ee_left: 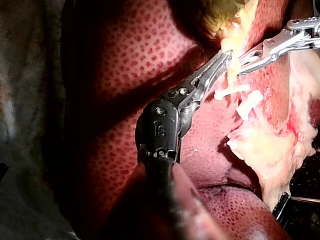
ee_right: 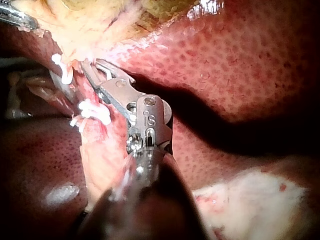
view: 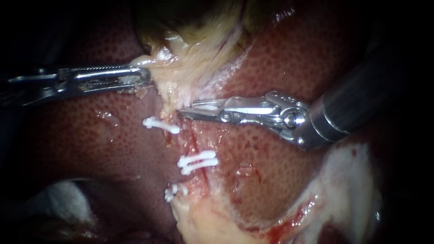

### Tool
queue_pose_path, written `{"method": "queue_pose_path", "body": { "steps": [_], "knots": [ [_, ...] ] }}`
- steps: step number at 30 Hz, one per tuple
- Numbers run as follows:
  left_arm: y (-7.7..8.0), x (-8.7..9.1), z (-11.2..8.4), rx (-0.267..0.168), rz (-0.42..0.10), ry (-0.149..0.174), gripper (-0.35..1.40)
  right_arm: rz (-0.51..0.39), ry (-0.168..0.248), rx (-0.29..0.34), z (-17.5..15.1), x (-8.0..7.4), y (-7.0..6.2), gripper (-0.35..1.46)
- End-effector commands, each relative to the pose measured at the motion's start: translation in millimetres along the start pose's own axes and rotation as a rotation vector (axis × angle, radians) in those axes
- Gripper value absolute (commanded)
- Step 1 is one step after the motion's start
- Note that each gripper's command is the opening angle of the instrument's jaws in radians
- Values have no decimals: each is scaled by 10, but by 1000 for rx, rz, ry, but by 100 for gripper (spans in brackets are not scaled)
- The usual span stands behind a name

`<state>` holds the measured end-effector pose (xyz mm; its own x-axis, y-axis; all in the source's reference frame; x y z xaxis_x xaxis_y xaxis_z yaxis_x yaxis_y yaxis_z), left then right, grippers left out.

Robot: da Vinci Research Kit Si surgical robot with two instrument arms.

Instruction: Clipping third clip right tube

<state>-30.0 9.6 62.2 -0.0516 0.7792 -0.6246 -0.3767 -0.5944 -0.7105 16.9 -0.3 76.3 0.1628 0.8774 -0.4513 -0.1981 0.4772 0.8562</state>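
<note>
While pinching pale yellowish tissue [view: 156, 68] beside the dark-red speckled liver [view: 289, 58], slender silver left instrument [view: 143, 76] in from the left, pincer pressed onto that tissue. Silver right instrument [view: 181, 111]: pincer nearly together, pinching a white plastic clip [view: 205, 105], tips against the thin reddish right tube [view: 194, 140], above two white clips [view: 197, 161] set across it.

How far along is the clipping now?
Done: white clips are set below. In hand: left instrument grips pale tissue; right instrument, a fresh clip in its jaws, has its tip at the tissue above them. Left: closing that clip, then releasing.
</note>
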Motion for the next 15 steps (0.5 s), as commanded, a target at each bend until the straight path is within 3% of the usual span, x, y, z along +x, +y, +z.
{"method": "queue_pose_path", "body": {
  "steps": [1, 15],
  "knots": [
    [0, 0, 0, -1, 0, 0, -35, 0, -1, 1, 0, 0, 0, -19],
    [0, 0, -1, -1, 0, 0, -35, 0, -1, 2, -1, 0, -1, -18]
  ]
}}
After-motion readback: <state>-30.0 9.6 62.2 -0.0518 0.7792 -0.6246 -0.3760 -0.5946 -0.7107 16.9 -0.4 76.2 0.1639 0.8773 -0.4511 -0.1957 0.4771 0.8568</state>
